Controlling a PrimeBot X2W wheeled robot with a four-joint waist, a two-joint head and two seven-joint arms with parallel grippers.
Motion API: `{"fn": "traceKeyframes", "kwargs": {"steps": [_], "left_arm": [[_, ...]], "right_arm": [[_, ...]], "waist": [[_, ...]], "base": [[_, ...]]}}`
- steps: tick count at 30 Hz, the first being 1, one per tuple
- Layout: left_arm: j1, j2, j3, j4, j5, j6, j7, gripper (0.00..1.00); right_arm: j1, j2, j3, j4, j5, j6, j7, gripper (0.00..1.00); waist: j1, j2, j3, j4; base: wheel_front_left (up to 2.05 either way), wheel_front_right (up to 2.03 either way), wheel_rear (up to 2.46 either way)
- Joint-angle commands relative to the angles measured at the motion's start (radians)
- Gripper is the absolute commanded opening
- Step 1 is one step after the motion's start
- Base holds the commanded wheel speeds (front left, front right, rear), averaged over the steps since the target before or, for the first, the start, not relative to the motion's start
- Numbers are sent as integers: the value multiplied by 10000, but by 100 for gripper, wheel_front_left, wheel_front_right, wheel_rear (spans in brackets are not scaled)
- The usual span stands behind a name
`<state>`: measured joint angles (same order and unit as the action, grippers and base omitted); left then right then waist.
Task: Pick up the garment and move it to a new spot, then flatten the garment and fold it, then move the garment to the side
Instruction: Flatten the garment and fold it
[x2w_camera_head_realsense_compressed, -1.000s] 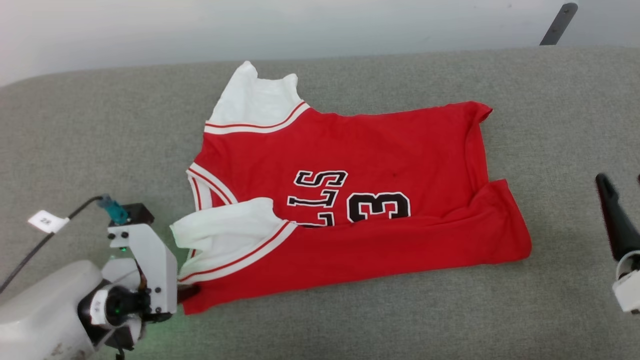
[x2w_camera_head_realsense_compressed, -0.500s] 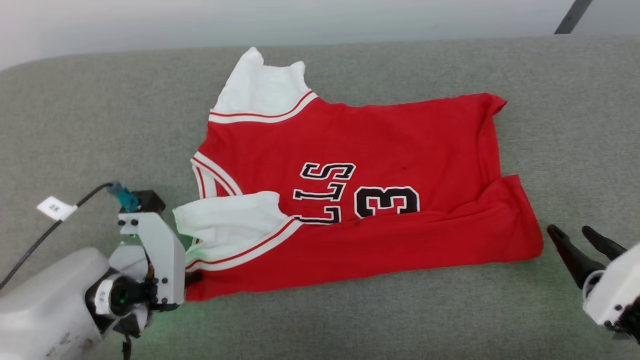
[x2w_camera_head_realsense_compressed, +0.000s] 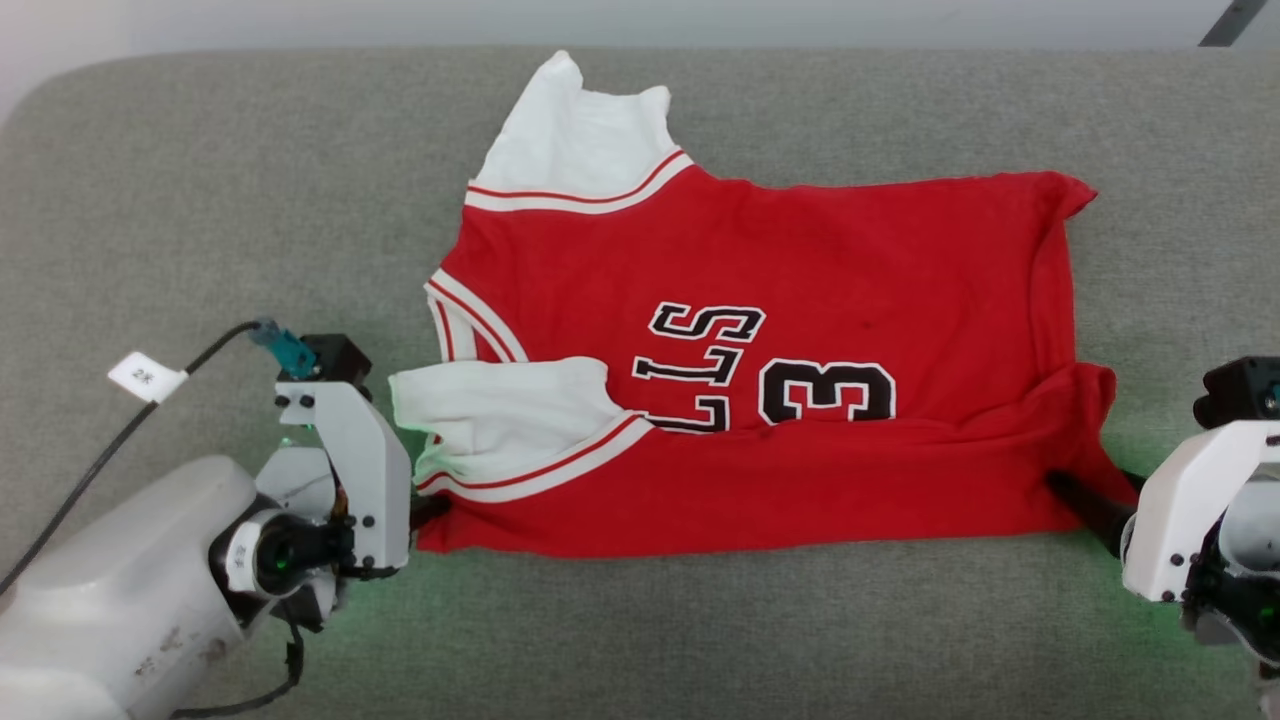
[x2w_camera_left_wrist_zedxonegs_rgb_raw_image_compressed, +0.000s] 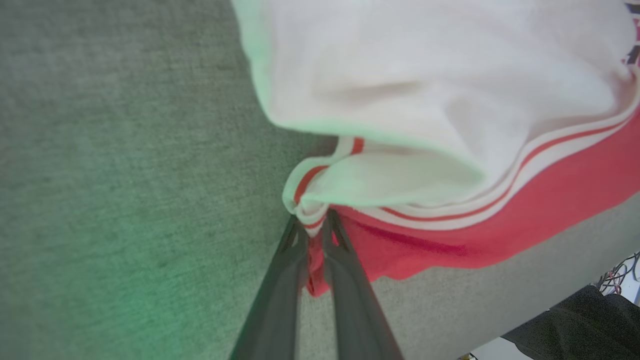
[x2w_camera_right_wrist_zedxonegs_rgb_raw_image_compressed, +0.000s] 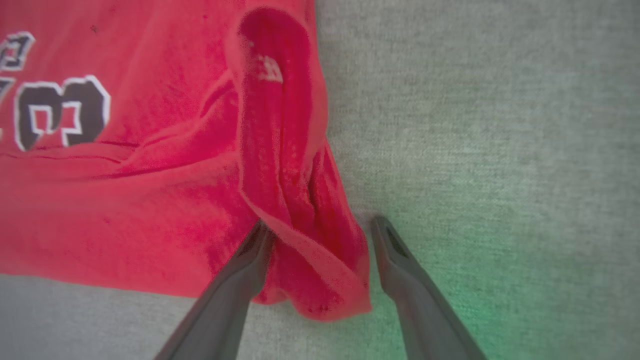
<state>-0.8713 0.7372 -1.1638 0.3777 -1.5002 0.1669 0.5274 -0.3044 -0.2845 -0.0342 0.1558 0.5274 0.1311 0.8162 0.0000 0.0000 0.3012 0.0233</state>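
The garment (x2w_camera_head_realsense_compressed: 780, 400) lies spread on the grey table, a red shirt with white sleeves, striped trim and black lettering. Its near half is folded over towards the middle. My left gripper (x2w_camera_head_realsense_compressed: 430, 508) is at the near left corner. In the left wrist view the left gripper (x2w_camera_left_wrist_zedxonegs_rgb_raw_image_compressed: 312, 225) is shut on the garment (x2w_camera_left_wrist_zedxonegs_rgb_raw_image_compressed: 450, 100), pinching the striped trim at that corner. My right gripper (x2w_camera_head_realsense_compressed: 1085, 505) is at the near right corner. In the right wrist view the right gripper (x2w_camera_right_wrist_zedxonegs_rgb_raw_image_compressed: 320, 226) is open, one finger on each side of a raised fold of the garment (x2w_camera_right_wrist_zedxonegs_rgb_raw_image_compressed: 125, 200).
The grey padded table (x2w_camera_head_realsense_compressed: 200, 200) runs wide on all sides of the shirt, with a pale wall behind its far edge. A black cable with a white tag (x2w_camera_head_realsense_compressed: 146, 377) trails from my left wrist. The table edge (x2w_camera_left_wrist_zedxonegs_rgb_raw_image_compressed: 525, 320) shows in the left wrist view.
My right gripper has come in from the right edge to the garment's near right corner. The head camera has shifted, moving the whole picture. The left gripper stays at the near left corner.
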Motion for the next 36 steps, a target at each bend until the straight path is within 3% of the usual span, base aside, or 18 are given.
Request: {"fn": "traceKeyframes", "kwargs": {"steps": [1,6,13,19,28,36], "left_arm": [[143,-259,-123,267,88,37,-138,0],[216,-229,-29,412,-39,-88,-162,0],[254,263,43,167,-182,25,121,0],[364,750,-33,-669,-214,431,429,0],[891,1625,-280,-2465,-248,1390,773,0],[1569,2052,-330,-3404,-349,1786,366,0]], "right_arm": [[51,43,265,403,-10,-7,96,0],[-267,-130,512,935,178,-9,27,0],[-367,-546,648,990,488,-9,94,0],[-63,-849,738,474,714,-9,562,0],[907,-1131,444,-619,1025,-9,1437,0],[1824,-762,-61,-1537,777,-9,1963,0]], "waist": [[0,0,52,65],[0,0,-2,104],[0,0,-327,93],[0,0,-703,85],[0,0,-1174,74],[0,0,-1253,18]], "base": [[0,0,0],[0,0,0],[0,0,0],[0,0,0],[0,0,0],[0,0,0]]}}
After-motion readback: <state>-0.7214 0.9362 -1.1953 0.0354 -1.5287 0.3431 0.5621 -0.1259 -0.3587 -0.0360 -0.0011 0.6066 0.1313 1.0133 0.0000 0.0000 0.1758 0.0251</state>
